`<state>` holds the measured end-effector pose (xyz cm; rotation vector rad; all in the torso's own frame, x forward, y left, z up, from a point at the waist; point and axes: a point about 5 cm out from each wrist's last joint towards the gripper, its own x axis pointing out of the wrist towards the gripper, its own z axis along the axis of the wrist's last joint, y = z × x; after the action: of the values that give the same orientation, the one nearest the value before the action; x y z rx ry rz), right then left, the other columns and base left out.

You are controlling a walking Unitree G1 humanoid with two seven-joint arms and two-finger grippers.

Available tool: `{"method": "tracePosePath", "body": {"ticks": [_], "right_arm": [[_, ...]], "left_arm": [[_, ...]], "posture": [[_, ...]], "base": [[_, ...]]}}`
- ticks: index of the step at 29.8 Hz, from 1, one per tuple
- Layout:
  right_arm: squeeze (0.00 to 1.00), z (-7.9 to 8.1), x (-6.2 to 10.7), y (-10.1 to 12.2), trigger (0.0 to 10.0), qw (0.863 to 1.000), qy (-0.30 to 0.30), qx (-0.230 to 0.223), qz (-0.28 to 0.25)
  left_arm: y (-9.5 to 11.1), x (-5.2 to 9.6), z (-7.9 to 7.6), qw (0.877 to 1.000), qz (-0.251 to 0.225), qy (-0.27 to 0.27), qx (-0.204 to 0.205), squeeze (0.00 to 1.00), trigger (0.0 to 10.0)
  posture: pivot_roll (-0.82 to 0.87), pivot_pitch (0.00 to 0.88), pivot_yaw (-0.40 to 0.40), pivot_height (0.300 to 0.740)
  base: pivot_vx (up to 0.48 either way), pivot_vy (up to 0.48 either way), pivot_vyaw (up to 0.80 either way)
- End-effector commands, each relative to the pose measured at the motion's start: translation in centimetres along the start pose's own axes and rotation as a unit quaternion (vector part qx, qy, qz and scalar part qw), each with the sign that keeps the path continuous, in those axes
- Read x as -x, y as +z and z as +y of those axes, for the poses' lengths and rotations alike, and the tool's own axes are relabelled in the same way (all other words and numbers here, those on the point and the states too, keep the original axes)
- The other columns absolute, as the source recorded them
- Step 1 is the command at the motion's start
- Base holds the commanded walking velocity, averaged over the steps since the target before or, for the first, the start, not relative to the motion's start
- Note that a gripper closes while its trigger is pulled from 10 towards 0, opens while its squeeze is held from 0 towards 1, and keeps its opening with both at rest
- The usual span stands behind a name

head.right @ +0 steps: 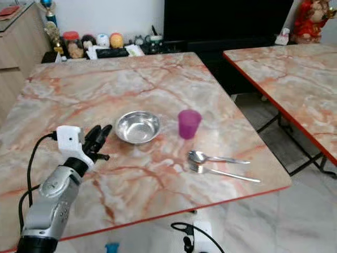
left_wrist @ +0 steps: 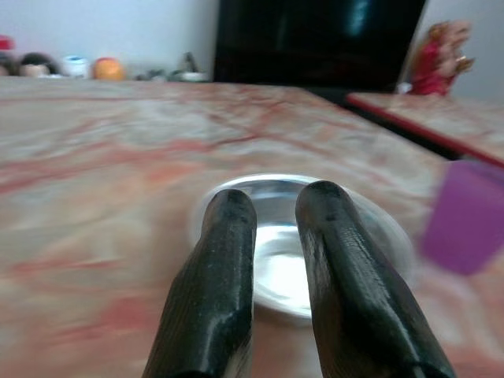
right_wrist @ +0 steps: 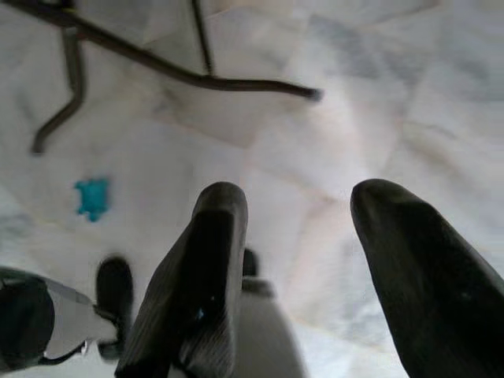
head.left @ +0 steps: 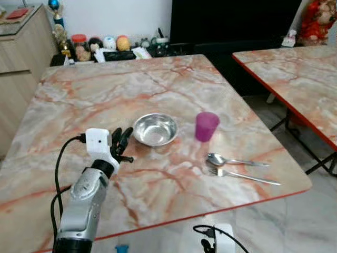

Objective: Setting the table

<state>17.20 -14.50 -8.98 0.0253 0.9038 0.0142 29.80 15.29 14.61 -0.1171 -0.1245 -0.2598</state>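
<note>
A steel bowl (head.left: 155,129) sits empty on the marble table (head.left: 105,89), with a purple cup (head.left: 206,126) upright just to its right. Nearer the front edge, a spoon (head.left: 231,160) and a fork (head.left: 239,175) lie side by side. My left gripper (head.left: 123,139) is well above the table just left of the bowl, pointing at it. In the left wrist view its fingers (left_wrist: 228,268) stand slightly apart with nothing between them, and the bowl (left_wrist: 276,260) lies right beyond the tips. My right gripper (right_wrist: 299,197) hangs open over the floor beside the table.
A second marble table (head.left: 295,79) stands to the right across a gap of tiled floor. Jars and small ornaments (head.left: 105,45) line a low shelf behind the table, and a wooden cabinet (head.left: 21,58) stands at the far left. A small teal object (right_wrist: 92,197) lies on the floor.
</note>
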Motion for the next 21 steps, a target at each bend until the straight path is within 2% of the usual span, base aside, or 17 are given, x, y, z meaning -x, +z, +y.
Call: {"method": "tracePosePath", "body": {"ticks": [1, 7, 13, 17, 21], "right_arm": [[0.0, 0.0, 0.0, -0.2, 10.0, 1.0, 0.0, 0.0, 0.005], [0.0, 0.0, 0.0, -0.1, 10.0, 1.0, -0.002, 0.0, 0.004], [0.0, 0.0, 0.0, -0.1, 10.0, 1.0, -0.002, 0.0, 0.003], [0.0, -0.1, 0.0, 0.0, 10.0, 1.0, -0.003, 0.001, 0.003], [0.0, -0.1, 0.0, 0.0, 10.0, 1.0, -0.004, 0.001, 0.003]], "left_arm": [[0.6, 0.0, 0.4, 1.0, -0.004, 0.004, -0.009, 0.0, 10.0], [0.3, 0.0, 0.9, 1.0, 0.008, 0.014, -0.012, 0.0, 10.0], [0.2, -0.6, 1.4, 0.999, 0.017, 0.031, 0.009, 0.0, 10.0], [0.1, -1.4, 1.8, 0.999, 0.025, 0.042, 0.022, 0.0, 10.0], [-0.8, -2.9, 2.2, 0.994, 0.075, 0.057, 0.048, 0.0, 10.0]], "posture": [[0.16, 0.0, -0.044, 0.728], [0.16, 0.0, -0.045, 0.728], [0.16, 0.0, -0.048, 0.728], [0.16, 0.0, -0.049, 0.728], [0.16, 0.0, -0.049, 0.728]], "base": [[0.0, 0.0, 0.0], [0.0, 0.0, 0.0], [0.0, 0.0, 0.0], [0.0, 0.0, 0.0], [0.0, 0.0, 0.0]]}}
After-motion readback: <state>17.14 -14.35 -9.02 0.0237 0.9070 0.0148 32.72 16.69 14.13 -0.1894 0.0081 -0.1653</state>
